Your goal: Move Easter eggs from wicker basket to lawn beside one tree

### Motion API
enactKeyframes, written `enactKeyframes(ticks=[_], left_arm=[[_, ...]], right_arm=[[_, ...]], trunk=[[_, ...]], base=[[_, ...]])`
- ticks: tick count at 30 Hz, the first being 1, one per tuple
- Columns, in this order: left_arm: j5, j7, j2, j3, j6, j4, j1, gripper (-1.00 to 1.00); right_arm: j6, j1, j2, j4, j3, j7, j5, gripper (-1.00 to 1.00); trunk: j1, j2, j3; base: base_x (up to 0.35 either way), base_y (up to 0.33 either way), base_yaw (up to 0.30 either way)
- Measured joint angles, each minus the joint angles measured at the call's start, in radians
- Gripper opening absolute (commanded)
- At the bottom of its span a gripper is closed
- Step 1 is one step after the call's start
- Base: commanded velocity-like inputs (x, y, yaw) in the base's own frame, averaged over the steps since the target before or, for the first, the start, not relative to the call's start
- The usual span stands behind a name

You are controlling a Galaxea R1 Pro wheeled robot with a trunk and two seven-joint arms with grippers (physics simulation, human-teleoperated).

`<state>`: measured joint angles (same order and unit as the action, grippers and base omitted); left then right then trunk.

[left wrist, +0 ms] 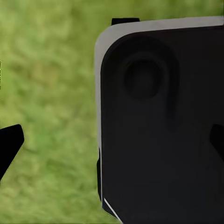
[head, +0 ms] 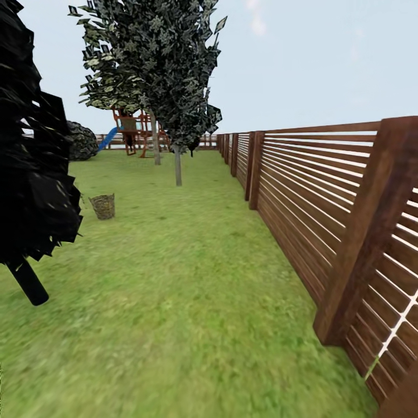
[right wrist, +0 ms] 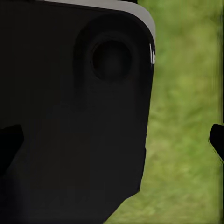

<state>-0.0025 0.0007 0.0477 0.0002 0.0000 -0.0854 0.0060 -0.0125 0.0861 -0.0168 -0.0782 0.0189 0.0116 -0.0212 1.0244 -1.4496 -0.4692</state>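
Observation:
The wicker basket [head: 103,206] stands on the lawn [head: 186,302] far ahead to the left, small in the head view. Its eggs are too far off to make out. Beyond it to the right rises the tree [head: 177,165] with a slim pale trunk and a dark speckled crown. In the left wrist view my left gripper [left wrist: 112,144] hangs open over grass, with one dark fingertip [left wrist: 10,143] at each edge of the picture. My right gripper [right wrist: 112,142] is open likewise, its fingertips [right wrist: 216,139] wide apart and nothing between them.
A dark slatted wooden fence [head: 325,197] runs along the right side, close by. A black columnar tree [head: 29,162] stands near at the left. Farther back are a second tree [head: 155,145], a bush [head: 81,140] and a playset [head: 134,132]. My dark base [left wrist: 163,130] shows under both wrists.

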Motion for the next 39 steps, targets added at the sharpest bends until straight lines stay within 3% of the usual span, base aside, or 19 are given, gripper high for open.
enactKeyframes(ticks=[8, 32, 39], left_arm=[[0.0, -0.001, 0.001, 0.0, 0.0, 0.0, 0.0, 1.0], [0.001, -0.001, 0.001, 0.001, 0.0, 0.0, 0.0, 1.0], [0.001, -0.001, 0.001, 0.001, 0.0, 0.0, 0.0, 1.0]], right_arm=[[0.0, 0.0, 0.0, 0.0, 0.0, 0.0, 0.001, 1.0], [0.0, 0.0, -0.001, 0.0, 0.002, 0.001, -0.005, 1.0], [-0.001, 0.0, -0.001, 0.0, 0.002, 0.001, -0.005, 1.0]], trunk=[[0.0, 0.0, 0.0], [0.0, 0.0, 0.0], [0.0, 0.0, 0.0]], base=[[0.33, -0.002, 0.191], [0.33, 0.0, 0.009], [0.33, 0.0, 0.193]])
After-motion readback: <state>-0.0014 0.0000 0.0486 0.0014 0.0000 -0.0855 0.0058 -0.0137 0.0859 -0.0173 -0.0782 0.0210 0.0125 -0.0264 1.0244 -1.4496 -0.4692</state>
